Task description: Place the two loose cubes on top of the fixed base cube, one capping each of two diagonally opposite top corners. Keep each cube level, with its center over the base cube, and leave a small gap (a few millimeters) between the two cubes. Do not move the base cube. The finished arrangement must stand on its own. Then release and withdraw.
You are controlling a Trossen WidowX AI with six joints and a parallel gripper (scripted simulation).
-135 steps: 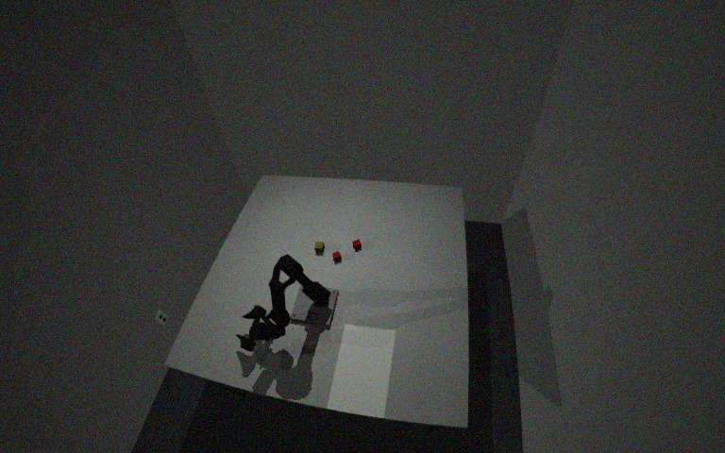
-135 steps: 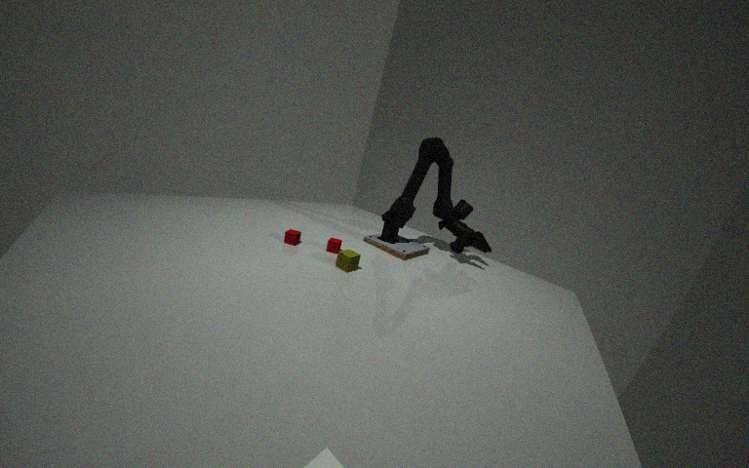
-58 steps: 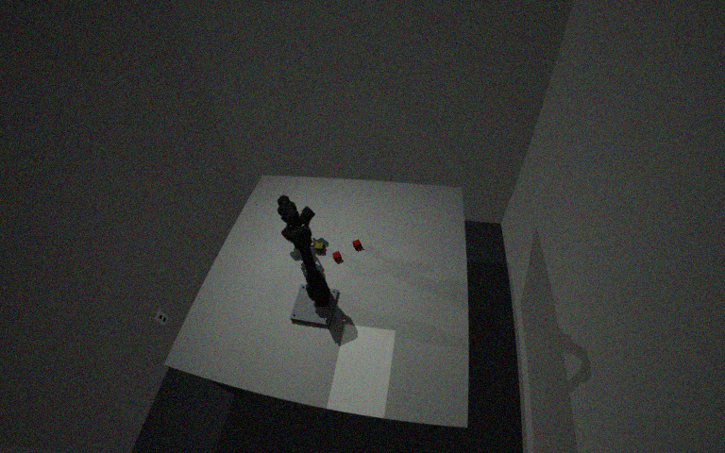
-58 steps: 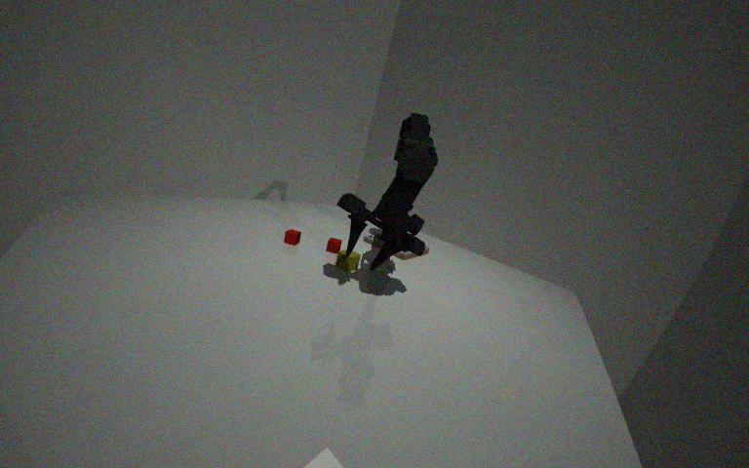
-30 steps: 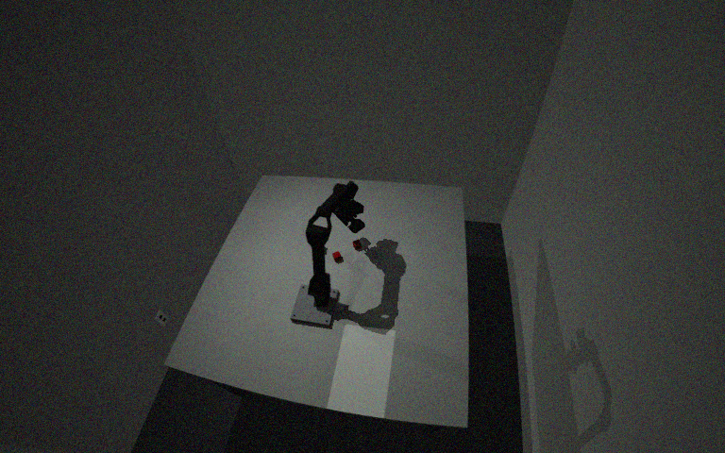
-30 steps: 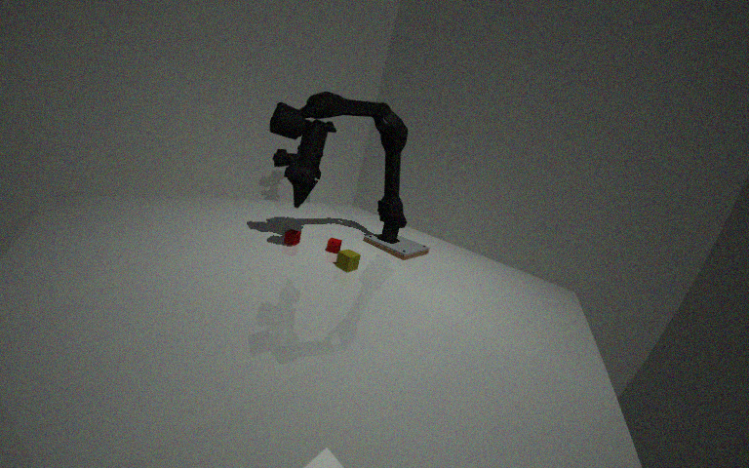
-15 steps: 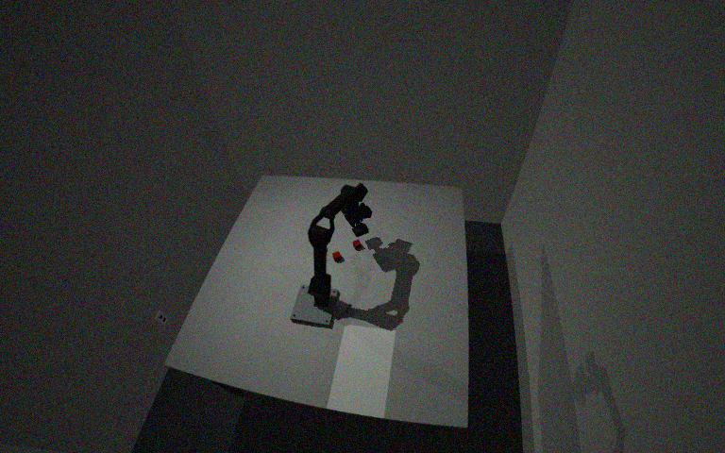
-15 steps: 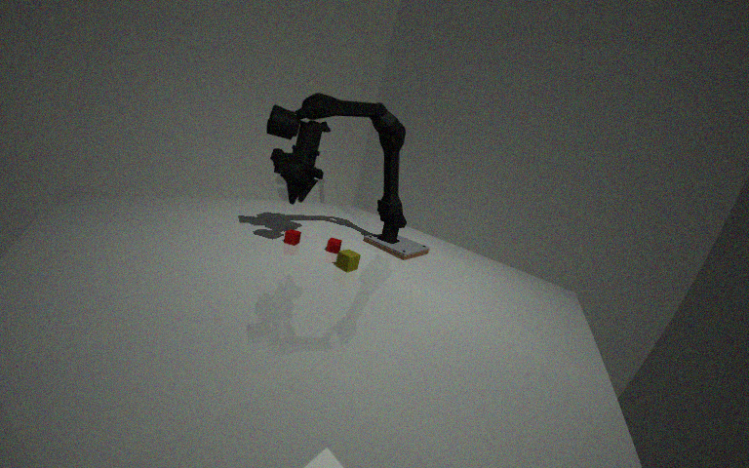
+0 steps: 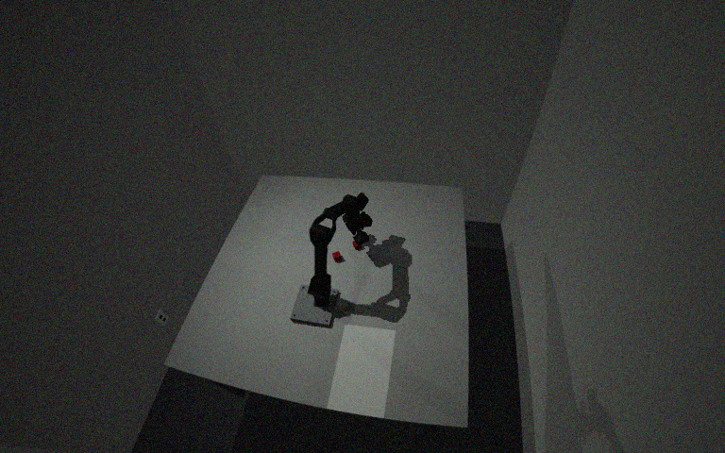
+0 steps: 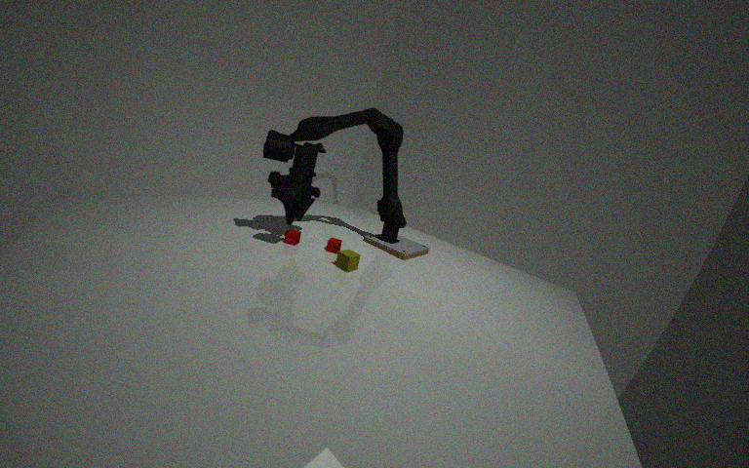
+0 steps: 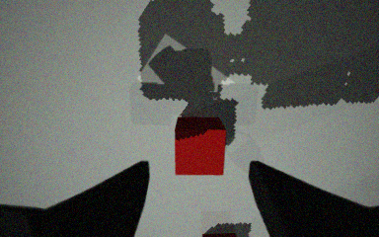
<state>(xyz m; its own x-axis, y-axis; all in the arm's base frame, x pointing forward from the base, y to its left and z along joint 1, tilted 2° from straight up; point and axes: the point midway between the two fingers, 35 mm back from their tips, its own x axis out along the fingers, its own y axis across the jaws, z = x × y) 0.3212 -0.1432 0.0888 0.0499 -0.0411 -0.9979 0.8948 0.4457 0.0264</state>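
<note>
A red cube point(image 9: 356, 245) point(image 10: 293, 237) point(image 11: 199, 153) lies flat on the table, close under my gripper point(image 9: 362, 241) point(image 10: 290, 221) point(image 11: 199, 169). The gripper is open and empty. Its fingertips are a little above this cube, and in the wrist view the cube shows between them, partly in shadow. A second red cube point(image 9: 336, 256) point(image 10: 334, 245) lies nearer the arm's base; only its edge shows at the bottom of the wrist view point(image 11: 218, 235). The larger yellow base cube point(image 10: 347, 260) stands beside the second red cube with nothing on top. The arm hides it in the top view.
The arm's mounting plate point(image 9: 299, 312) point(image 10: 413, 251) sits on the table point(image 9: 240, 330) point(image 10: 165, 358). A bright rectangular patch point(image 9: 363, 368) lies on the table near its front edge. The arm's shadow falls across the table around the red cubes.
</note>
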